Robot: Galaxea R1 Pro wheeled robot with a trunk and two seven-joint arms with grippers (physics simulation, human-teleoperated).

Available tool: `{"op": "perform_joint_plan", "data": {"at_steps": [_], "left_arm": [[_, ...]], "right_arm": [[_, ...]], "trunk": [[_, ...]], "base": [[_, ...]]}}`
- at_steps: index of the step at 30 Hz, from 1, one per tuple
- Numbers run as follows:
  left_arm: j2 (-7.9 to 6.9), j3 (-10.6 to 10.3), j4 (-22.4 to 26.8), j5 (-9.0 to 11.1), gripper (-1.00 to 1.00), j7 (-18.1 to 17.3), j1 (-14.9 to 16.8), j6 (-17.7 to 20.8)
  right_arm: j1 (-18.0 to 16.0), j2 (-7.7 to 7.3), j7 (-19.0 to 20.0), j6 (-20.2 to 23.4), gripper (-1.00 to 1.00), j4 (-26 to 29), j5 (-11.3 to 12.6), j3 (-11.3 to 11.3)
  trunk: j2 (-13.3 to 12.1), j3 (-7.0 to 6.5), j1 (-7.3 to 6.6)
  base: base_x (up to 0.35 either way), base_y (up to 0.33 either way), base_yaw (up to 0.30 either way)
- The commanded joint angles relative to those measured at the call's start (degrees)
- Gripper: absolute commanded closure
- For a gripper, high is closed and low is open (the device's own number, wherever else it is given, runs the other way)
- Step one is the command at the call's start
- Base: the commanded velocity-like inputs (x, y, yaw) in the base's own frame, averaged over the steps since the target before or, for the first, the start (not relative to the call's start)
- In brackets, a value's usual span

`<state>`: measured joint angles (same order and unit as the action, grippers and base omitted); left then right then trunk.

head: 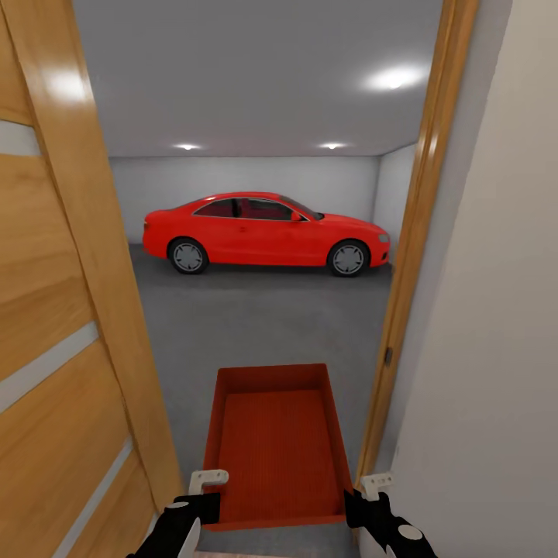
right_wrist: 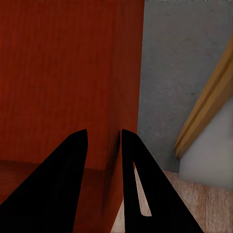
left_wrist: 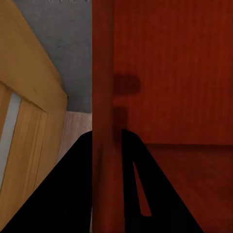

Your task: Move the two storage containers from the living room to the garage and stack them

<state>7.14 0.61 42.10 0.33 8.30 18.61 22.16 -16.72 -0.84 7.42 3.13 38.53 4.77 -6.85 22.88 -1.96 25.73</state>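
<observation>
Orange-red storage container (head: 279,446) hangs in the garage doorway, each side wall pinched between the fingers of left gripper (head: 203,496) and right gripper (head: 363,500). Thin walls look light but flexible; gripping near the corners seems safest.

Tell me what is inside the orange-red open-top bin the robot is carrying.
The orange-red open-top bin looks empty: only its ribbed floor and inner walls show. The left gripper and right gripper clamp its side walls, covering small patches near those corners.
</observation>
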Motion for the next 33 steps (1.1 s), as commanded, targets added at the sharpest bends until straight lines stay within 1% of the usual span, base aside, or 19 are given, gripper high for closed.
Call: {"op": "perform_joint_plan", "data": {"at_steps": [1, 18, 33], "left_arm": [[-2.90, 0.71, 0.00, -1.12, 1.00, 1.20, 0.02, 0.52], [-2.92, 0.71, 0.00, -1.11, 1.00, 1.20, 0.02, 0.52], [-2.85, 0.71, 0.00, -1.12, 1.00, 1.20, 0.02, 0.48]], "right_arm": [[0.02, -0.12, 0.94, -0.67, 1.00, 0.23, -0.29, -0.88], [0.02, -0.12, 0.97, -0.67, 1.00, 0.23, -0.29, -0.88], [0.02, -0.12, 1.02, -0.74, 1.00, 0.23, -0.29, -0.89]], "trunk": [[0.04, 0.02, 0.05], [0.04, 0.02, 0.05], [0.04, 0.02, 0.05]], "base": [[0.296, 0.013, 0.000], [0.315, 0.075, 0.000], [0.025, 0.001, 0.000]]}}
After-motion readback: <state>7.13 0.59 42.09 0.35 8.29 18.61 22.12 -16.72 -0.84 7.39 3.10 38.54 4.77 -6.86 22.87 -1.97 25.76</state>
